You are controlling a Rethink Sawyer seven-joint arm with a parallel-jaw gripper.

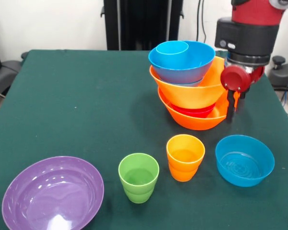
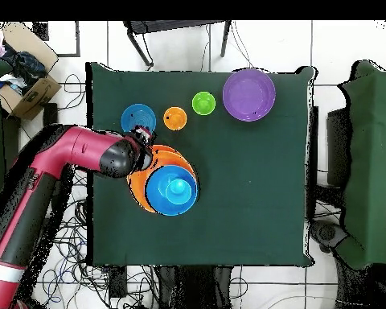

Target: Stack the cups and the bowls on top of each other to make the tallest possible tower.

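The tower (image 1: 189,91) stands at the right of the table and leans. Its base is a large orange bowl (image 1: 197,120). Above that come a red bowl (image 1: 194,111), a second orange bowl (image 1: 187,88) and a large blue bowl (image 1: 182,67). A small blue vessel (image 1: 172,48) sits on top; I cannot tell whether it is a cup or a bowl. My gripper (image 1: 233,103) is at the tower's right side, open. In the overhead view the gripper (image 2: 140,146) is left of the tower (image 2: 170,187). A green cup (image 1: 138,176) and an orange cup (image 1: 185,155) stand loose in front.
A wide purple bowl (image 1: 53,194) sits at the near left corner and a blue bowl (image 1: 245,160) at the near right. Overhead, they lie in a row along the far edge: the blue bowl (image 2: 137,118), orange cup (image 2: 174,118), green cup (image 2: 203,103) and purple bowl (image 2: 249,94). A cardboard box (image 2: 23,80) stands off the table.
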